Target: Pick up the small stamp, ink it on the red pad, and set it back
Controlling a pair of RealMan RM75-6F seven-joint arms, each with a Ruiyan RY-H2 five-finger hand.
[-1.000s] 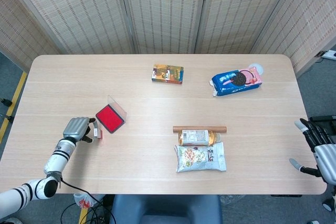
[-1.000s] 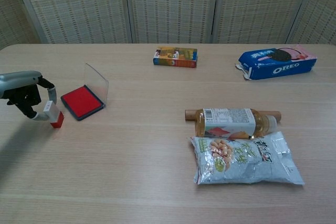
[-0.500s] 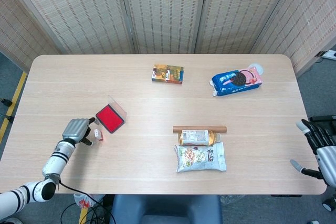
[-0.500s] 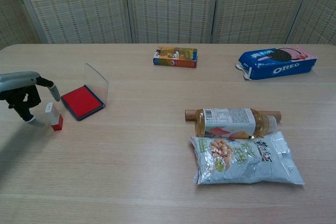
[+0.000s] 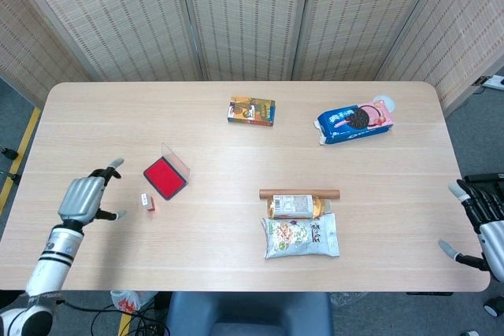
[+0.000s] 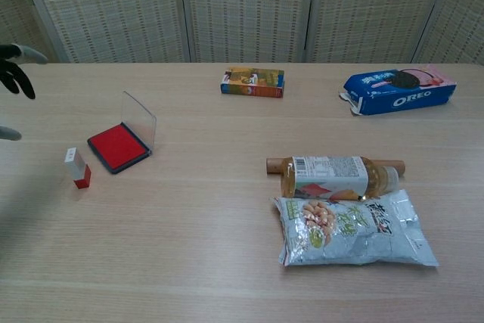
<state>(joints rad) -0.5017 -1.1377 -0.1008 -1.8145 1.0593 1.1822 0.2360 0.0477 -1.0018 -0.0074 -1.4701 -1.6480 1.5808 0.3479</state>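
Beside the red pad (image 5: 165,177), small stamp (image 5: 146,201) stands upright.

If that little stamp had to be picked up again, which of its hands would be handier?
Probably the left hand: it hovers open just beside the small stamp and red ink pad. The right hand sits at the table's right edge, to the right of the bottle.

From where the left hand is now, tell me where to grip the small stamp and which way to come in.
Pinch the small stamp by its white upper body, above the red base. It stands upright, apart from the red pad, whose raised clear lid is on the far side. The left hand is open to its left, so coming in from that side, likely slightly from above, looks clearest.
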